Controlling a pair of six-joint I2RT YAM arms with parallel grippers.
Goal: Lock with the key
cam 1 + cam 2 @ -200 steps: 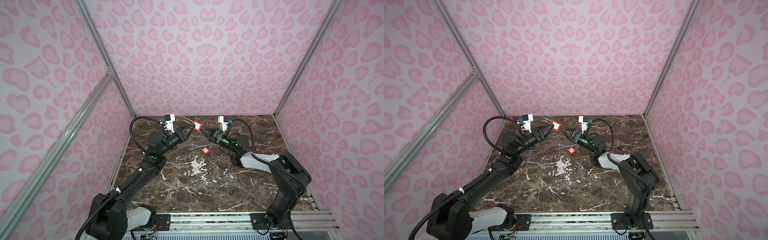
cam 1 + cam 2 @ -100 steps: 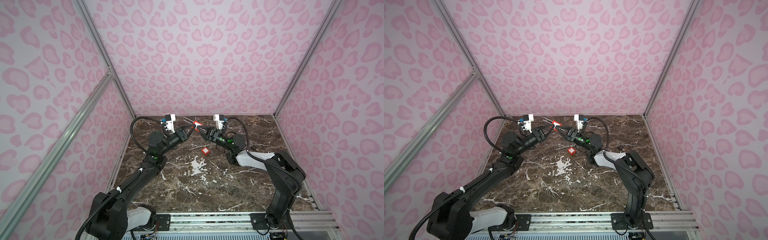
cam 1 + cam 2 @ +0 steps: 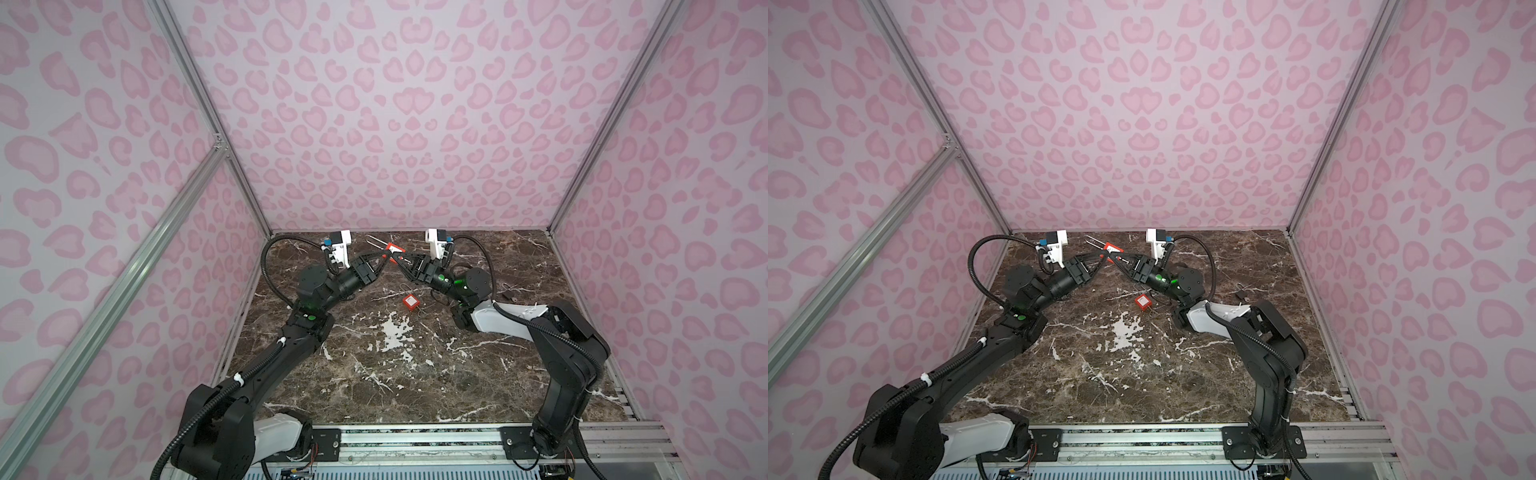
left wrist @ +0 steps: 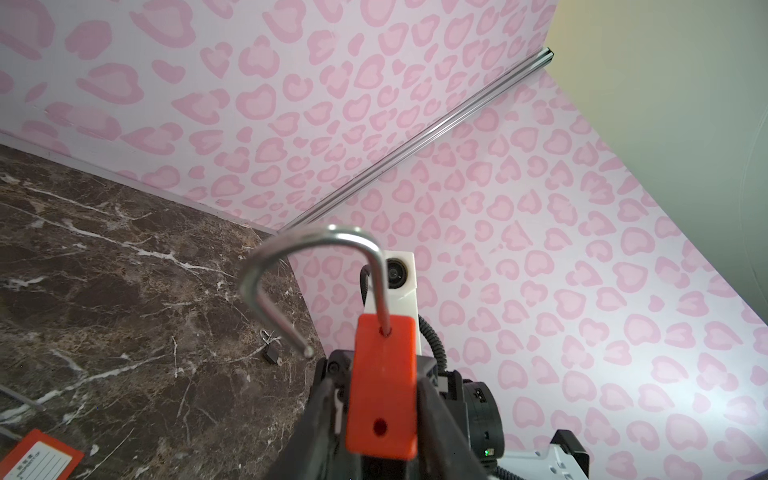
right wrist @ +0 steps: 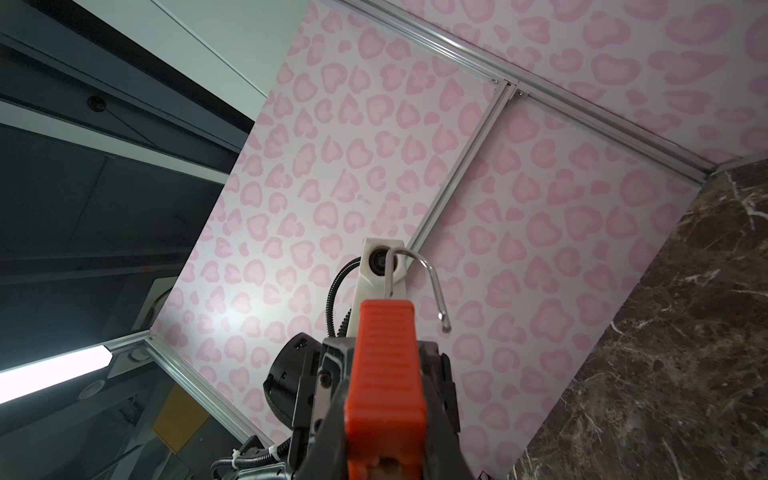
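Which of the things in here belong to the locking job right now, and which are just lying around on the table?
In the job: red padlock, lifted, shackle open; left gripper and right gripper, both at it.
Lying about: second red padlock on the table; small dark padlock further right. I can't make out a key.

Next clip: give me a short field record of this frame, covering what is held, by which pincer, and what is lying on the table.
held item: red padlock, lifted above the far end of the table
shackle: swung open, free end out of the body
right pincer: shut on the padlock body
left pincer: flanks the same body; grip unclear
on table: second red padlock near the centre; small dark padlock toward the right wall
key: none made out
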